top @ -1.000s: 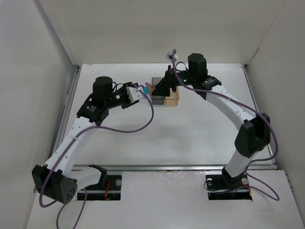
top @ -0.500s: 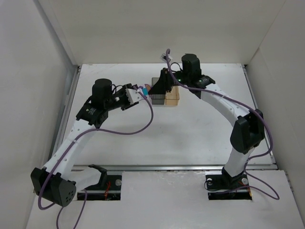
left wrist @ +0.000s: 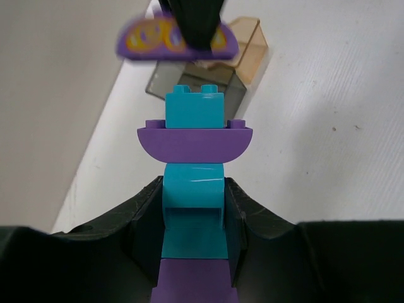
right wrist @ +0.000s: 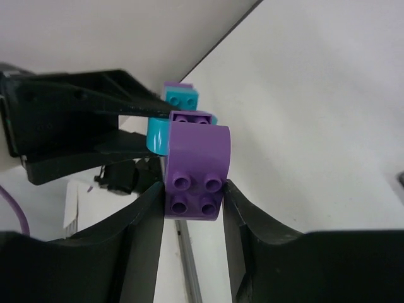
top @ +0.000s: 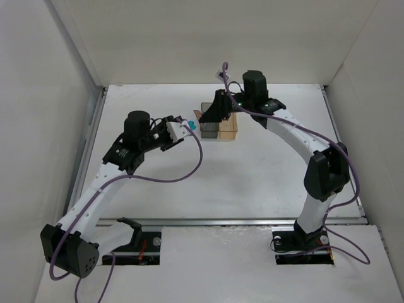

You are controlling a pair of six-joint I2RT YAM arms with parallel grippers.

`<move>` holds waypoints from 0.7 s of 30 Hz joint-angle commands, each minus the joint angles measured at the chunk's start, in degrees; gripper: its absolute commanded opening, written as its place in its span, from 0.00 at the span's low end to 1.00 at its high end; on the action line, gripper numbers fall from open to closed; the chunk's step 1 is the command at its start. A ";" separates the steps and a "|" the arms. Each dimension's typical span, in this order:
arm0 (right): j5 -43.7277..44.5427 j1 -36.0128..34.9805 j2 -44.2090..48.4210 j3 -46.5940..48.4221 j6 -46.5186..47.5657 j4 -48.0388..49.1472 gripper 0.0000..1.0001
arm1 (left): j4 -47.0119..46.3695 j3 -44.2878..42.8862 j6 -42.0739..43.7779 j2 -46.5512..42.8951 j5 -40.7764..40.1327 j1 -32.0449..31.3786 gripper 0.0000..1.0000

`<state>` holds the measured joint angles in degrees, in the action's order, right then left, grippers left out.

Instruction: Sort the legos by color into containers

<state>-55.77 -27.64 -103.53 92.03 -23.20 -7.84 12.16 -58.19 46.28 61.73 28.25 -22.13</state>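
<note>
Nearest, the left arm [top: 120, 154] reaches from the near left of the counter [top: 252, 177] toward the far middle. The left jaws are clamped on the base of a lego stack [left wrist: 194, 142], which holds purple, teal, purple and teal bricks in a row. The stack's [top: 184, 124] long axis runs straight out from those jaws, pointing far and right at the boxes.

Just past the stack's far tip is a purple brick [right wrist: 196, 170], curved on one side, with the right jaws closed tightly on it. From the left wrist, this purple brick [left wrist: 177, 41] shows a gap between it and the top teal brick. From the right wrist, the two overlap, so I cannot tell if they touch.

Farthest, two open boxes stand side by side on the counter, touching. The grey box [top: 207, 129] is on the left and the amber box [top: 230, 128] on the right. The right jaws hang over the grey box's left part. The right arm [top: 297, 136] is much the nearer one to both boxes, so the drop is likely a short move down or slightly right. Which box takes purple cannot be told.
</note>
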 commanded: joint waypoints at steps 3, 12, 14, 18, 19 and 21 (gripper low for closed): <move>5.49 5.23 0.69 -0.53 -2.46 1.95 0.00 | -0.56 3.88 -6.02 -1.01 -7.94 0.07 0.00; 26.05 5.93 -7.38 2.19 -12.99 1.95 0.00 | -0.12 2.82 -11.83 1.99 -8.47 1.92 0.00; 28.77 5.93 -10.62 4.11 -14.85 1.95 0.00 | -0.12 2.82 -13.75 1.99 -8.47 1.92 0.00; 34.84 3.91 -15.02 7.89 -16.53 -0.93 0.09 | -0.12 2.82 -14.38 2.51 -9.00 1.92 0.00; 36.94 3.91 -16.00 9.30 -16.53 -2.61 0.14 | -0.12 2.82 -14.99 2.51 -9.00 1.92 0.00; 37.57 3.91 -18.19 12.38 -16.53 -4.81 0.25 | -0.12 2.82 -14.99 2.51 -9.00 1.92 0.00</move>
<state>-23.94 -22.85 -121.62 98.48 -37.65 -10.79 14.39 -54.39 33.15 64.77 19.33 -20.25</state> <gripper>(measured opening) 0.437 0.333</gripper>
